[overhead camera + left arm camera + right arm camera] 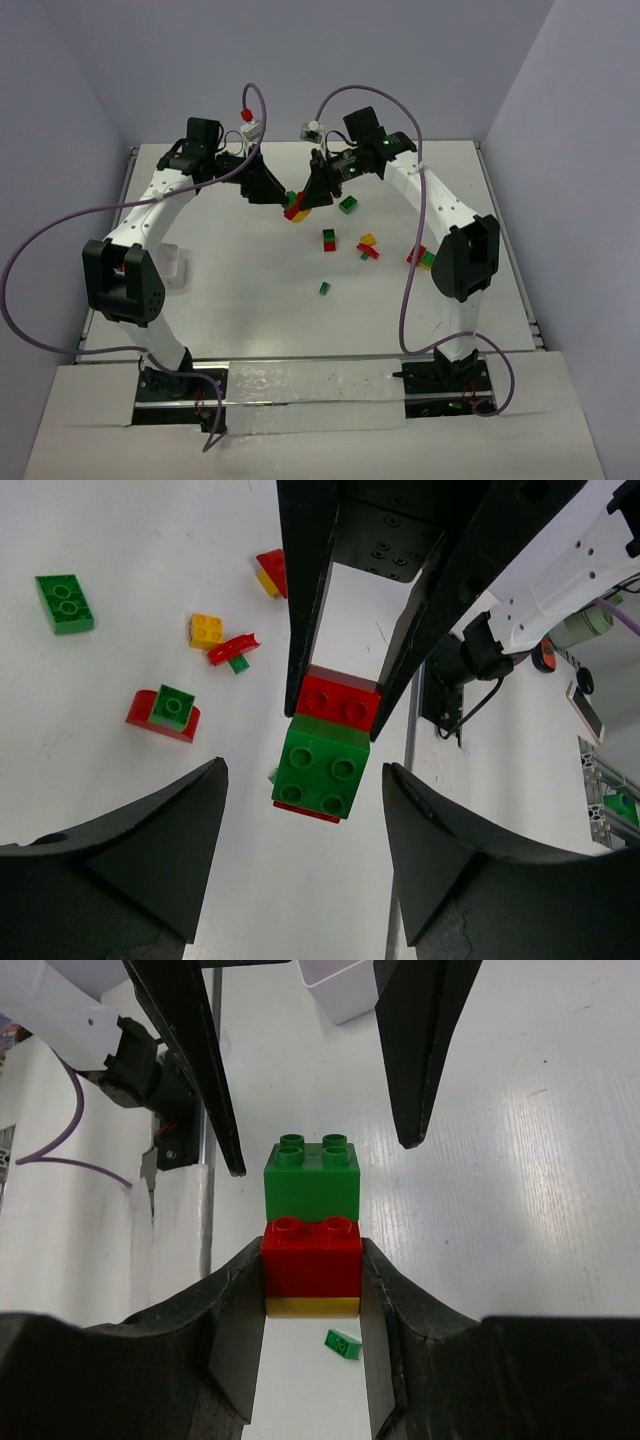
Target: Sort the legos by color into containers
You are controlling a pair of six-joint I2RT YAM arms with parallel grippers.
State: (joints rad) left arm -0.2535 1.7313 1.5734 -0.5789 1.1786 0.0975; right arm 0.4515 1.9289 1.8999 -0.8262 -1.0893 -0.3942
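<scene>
The stacked legos [310,1185] are gripped by the right hand [310,1270], presumably for splitting by the open left hand [303,780].

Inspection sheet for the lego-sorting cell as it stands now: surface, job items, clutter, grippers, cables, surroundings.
Surface: white table, faint scuffs in the right wrist view.
Job's things: stack of green, red and yellow plastic bricks held above the table between the arms; loose green brick, yellow brick, small green brick and other red and green pieces right of centre; white open-topped container.
Clutter: a phone and other odds and ends beyond the table's edge.
Grippers: right gripper shut on the stack's red brick; left gripper open, fingers either side of the stack's green brick, not touching.
Cables: purple cables loop from both wrists.
Surroundings: plain pale walls.
</scene>
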